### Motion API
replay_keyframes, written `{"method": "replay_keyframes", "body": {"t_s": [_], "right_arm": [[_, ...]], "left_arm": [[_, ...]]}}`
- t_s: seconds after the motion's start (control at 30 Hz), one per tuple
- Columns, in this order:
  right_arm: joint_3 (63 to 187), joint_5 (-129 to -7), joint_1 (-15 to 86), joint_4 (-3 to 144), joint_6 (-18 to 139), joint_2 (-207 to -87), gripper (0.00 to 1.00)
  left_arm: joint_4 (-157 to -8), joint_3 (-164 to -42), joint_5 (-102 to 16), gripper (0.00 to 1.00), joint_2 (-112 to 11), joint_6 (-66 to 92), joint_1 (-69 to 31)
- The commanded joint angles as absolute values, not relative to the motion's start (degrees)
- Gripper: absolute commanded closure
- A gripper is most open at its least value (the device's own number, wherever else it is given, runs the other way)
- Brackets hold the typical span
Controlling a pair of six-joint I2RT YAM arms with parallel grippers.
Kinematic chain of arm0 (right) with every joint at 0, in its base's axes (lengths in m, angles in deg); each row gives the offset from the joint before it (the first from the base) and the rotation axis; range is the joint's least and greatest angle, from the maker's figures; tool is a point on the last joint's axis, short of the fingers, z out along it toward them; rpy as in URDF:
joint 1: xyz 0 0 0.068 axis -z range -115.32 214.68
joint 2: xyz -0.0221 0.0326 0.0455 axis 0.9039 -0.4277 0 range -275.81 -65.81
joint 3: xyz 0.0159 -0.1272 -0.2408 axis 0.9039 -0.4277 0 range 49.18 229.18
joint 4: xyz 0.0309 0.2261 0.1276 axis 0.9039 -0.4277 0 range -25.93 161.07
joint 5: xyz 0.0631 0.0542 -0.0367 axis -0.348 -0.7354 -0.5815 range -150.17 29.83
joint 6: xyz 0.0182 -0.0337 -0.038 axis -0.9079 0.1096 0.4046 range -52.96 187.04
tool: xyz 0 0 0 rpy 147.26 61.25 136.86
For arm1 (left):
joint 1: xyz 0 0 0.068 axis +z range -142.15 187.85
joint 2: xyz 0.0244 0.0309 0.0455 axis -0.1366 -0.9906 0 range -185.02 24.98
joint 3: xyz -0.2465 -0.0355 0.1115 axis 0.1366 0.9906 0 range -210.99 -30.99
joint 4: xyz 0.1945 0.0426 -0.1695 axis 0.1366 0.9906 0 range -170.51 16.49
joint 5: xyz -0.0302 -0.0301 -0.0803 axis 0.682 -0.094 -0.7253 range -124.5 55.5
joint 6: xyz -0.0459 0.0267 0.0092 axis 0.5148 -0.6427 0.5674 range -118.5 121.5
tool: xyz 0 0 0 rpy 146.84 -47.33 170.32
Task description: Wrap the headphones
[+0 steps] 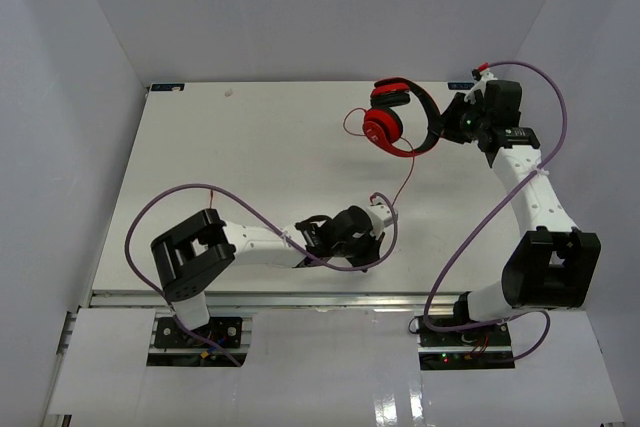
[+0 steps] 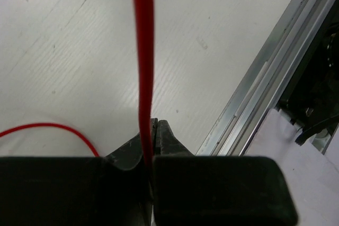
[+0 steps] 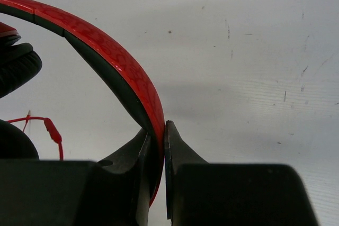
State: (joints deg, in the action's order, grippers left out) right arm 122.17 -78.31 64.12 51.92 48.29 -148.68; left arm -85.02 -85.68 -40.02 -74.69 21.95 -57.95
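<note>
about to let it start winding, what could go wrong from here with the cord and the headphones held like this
The left gripper pinches the thin red cord only at the tip, so it may slip out under tension. The right gripper clamps the curved red-and-black headband of the red over-ear headphones edge-on; they could pivot or slide while winding.
</note>
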Motion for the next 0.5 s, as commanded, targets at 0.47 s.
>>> {"method": "replay_keyframes", "body": {"t_s": [0.47], "right_arm": [[126.0, -88.0, 72.9, 55.5, 45.5, -146.3, 0.92]], "left_arm": [[-86.6, -76.6, -32.9, 0.91, -66.5, 23.6, -57.8]]}}
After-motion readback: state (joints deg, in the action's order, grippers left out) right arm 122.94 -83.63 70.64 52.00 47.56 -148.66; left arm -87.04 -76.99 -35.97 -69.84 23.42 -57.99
